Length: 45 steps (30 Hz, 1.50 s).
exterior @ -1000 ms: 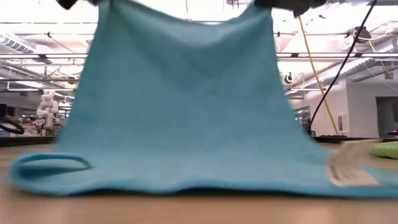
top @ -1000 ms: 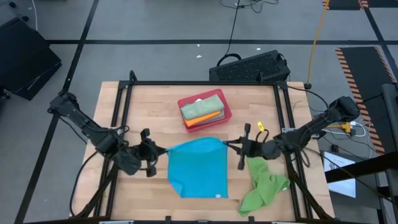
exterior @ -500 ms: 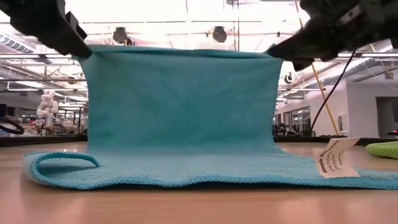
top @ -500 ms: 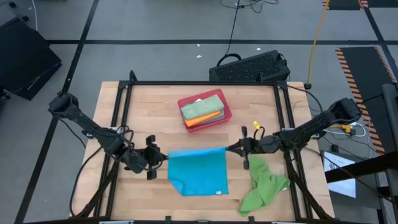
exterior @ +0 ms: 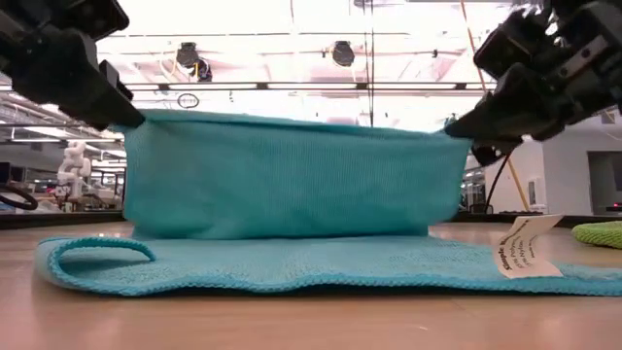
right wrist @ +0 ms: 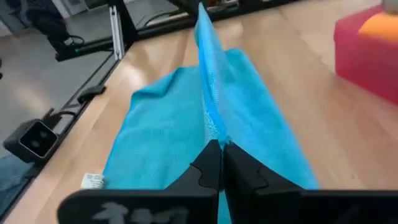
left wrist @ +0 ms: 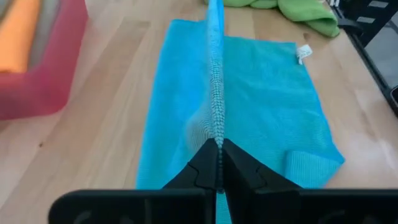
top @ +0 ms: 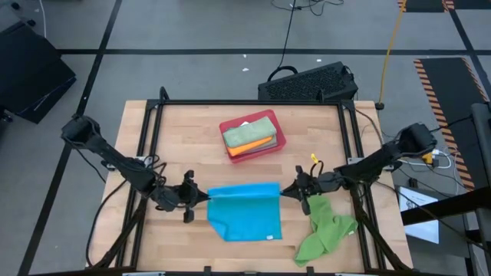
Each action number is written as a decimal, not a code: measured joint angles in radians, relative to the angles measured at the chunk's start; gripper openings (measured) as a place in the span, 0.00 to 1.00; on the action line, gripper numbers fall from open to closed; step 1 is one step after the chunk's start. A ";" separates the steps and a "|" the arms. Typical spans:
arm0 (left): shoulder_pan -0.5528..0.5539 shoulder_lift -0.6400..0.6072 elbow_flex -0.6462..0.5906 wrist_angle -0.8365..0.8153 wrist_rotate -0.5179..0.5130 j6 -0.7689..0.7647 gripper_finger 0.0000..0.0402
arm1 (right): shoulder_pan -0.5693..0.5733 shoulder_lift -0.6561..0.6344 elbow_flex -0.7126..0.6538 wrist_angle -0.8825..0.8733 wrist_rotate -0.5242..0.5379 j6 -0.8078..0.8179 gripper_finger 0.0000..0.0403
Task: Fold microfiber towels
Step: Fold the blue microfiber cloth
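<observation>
Lying flat on the wooden table [top: 184, 123], the near half of the bright blue towel [top: 245, 211] serves as the base of a fold, its near edge toward the table's front with a white care tag [exterior: 518, 247] at one corner and a small curl of cloth at the other. Above that flat half, the far edge is stretched taut between the two arms so it can be carried over evenly: the left gripper [top: 192, 201] is clenched on one far corner and the right gripper [top: 295, 192] is pinched tight on the other, both held low just over the towel, which keeps the raised panel straight as a low wall rather than sagging in the middle. Both wrist views show the cloth edge running directly out from between closed fingers, so the grip looks secure on each side. Just beside the blue towel, on the right arm's side, a bright green towel [top: 326, 230] lies crumpled, probably waiting its turn. Beyond the blue towel, toward the table's back, a red tray [top: 253, 136] holds finished cloths stacked, a sage green one over an orange one; whether others lie beneath them I cannot tell from above.
</observation>
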 joint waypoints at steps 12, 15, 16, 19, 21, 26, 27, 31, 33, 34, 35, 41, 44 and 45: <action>0.005 0.170 -0.019 0.042 -0.071 -0.027 0.09 | -0.045 0.167 -0.002 0.110 0.115 -0.020 0.07; 0.009 0.184 -0.019 0.040 -0.095 -0.018 0.15 | -0.061 0.167 -0.002 0.116 0.133 -0.051 0.11; 0.012 0.184 -0.019 0.038 -0.097 -0.018 0.17 | -0.066 0.167 -0.002 0.120 0.133 -0.052 0.13; 0.023 0.178 -0.019 0.038 -0.098 -0.028 0.24 | -0.075 0.167 -0.002 0.116 0.131 -0.053 0.19; 0.022 0.164 -0.018 0.044 -0.099 -0.025 0.28 | -0.076 0.167 -0.001 0.119 0.131 -0.055 0.24; 0.016 0.120 0.013 0.008 -0.098 0.012 0.37 | -0.066 0.167 -0.001 0.120 0.087 -0.046 0.32; 0.013 0.110 0.026 -0.009 -0.097 0.013 0.38 | -0.060 0.167 -0.001 0.122 0.074 -0.036 0.32; 0.007 0.070 0.085 -0.137 -0.095 -0.036 0.42 | -0.012 0.166 0.001 0.134 0.049 0.000 0.33; 0.001 0.063 0.119 -0.232 -0.091 -0.086 0.43 | 0.021 0.167 0.009 0.133 0.050 0.014 0.33; -0.003 0.063 0.132 -0.261 -0.087 -0.110 0.43 | 0.037 0.167 0.016 0.133 0.050 0.015 0.32; -0.006 0.064 0.143 -0.269 -0.078 -0.124 0.43 | 0.052 0.167 0.024 0.133 0.050 0.014 0.31; -0.053 0.107 0.167 -0.131 -0.073 -0.115 0.43 | 0.118 0.167 0.076 0.117 0.107 -0.011 0.28; -0.079 0.190 0.171 0.025 -0.072 -0.079 0.43 | 0.133 0.167 0.087 0.117 0.132 -0.027 0.27; -0.085 0.223 0.170 0.060 -0.071 -0.074 0.43 | 0.136 0.167 0.091 0.117 0.136 -0.035 0.27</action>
